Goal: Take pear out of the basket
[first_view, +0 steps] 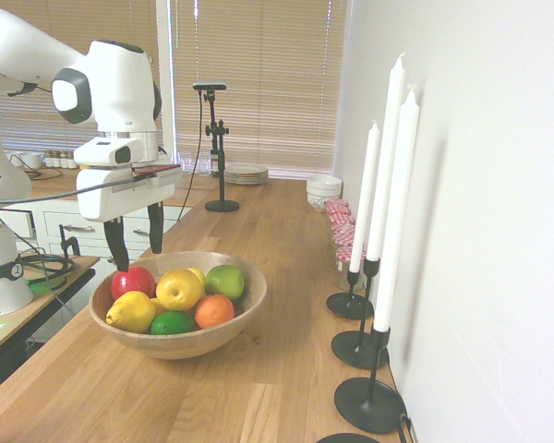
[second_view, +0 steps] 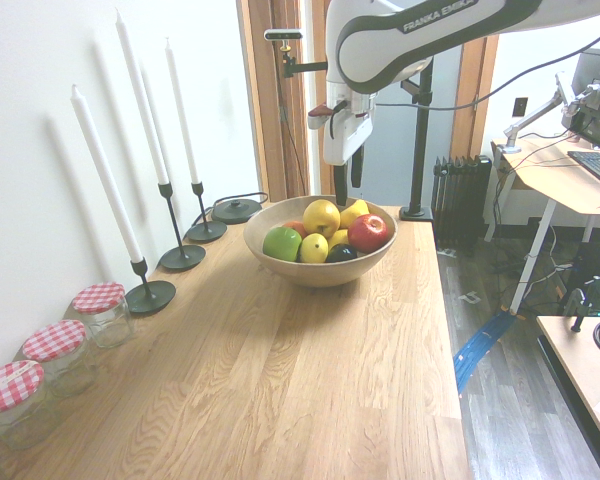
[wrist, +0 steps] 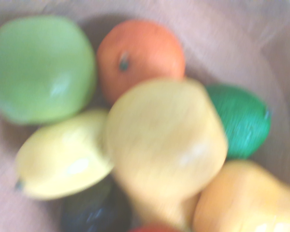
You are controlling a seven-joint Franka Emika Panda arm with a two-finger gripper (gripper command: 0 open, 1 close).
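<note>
A long oak countertop point(first_view: 258, 369) runs along a white wall, lined with three white candles point(first_view: 388, 185) in black holders and red-checked jars point(second_view: 55, 345); blinds point(first_view: 258, 83) cover the far window. The pear point(first_view: 178, 289) sits atop the fruit in the basket point(first_view: 217, 334). The gripper point(first_view: 137, 242) hovers above, fingers spread, empty.

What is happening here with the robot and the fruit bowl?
The white arm holds its hand open above the wooden basket on the wooden counter. The pear lies on top of the pile, between a red apple and a yellow apple. Nothing is gripped; the pear is not yet out.
</note>
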